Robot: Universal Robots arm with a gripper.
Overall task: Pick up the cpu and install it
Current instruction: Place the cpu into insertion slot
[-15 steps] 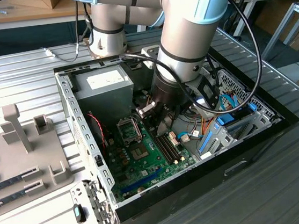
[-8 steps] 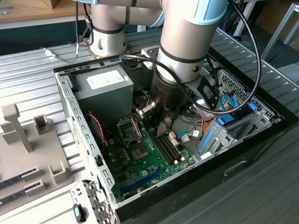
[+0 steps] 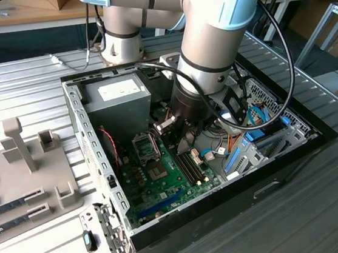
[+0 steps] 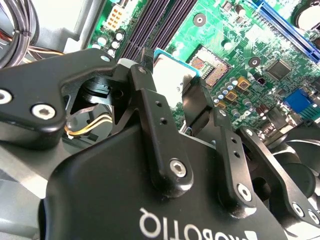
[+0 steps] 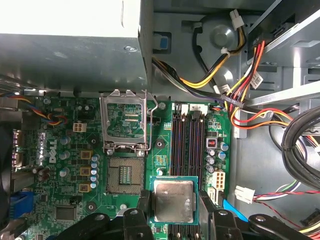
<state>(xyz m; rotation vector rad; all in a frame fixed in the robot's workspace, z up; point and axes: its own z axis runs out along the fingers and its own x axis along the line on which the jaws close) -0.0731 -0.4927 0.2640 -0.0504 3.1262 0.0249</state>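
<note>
The tool (image 5: 172,220) is closed on the cpu (image 5: 173,201), one finger at each of two opposite edges, and holds it flat above the motherboard (image 5: 75,150), beside the open socket (image 5: 123,176) and partly over the memory slots (image 5: 187,150). The socket's load plate (image 5: 125,122) stands raised. Judged risk: a chip set down off-centre or turned the wrong way could bend the socket contacts; a thin edge grip may also let it tilt. The first wrist view shows chip and socket together in plan. The exterior view shows the arm (image 3: 208,42) reaching into the computer case (image 3: 101,171) on the desk (image 3: 17,82).
</note>
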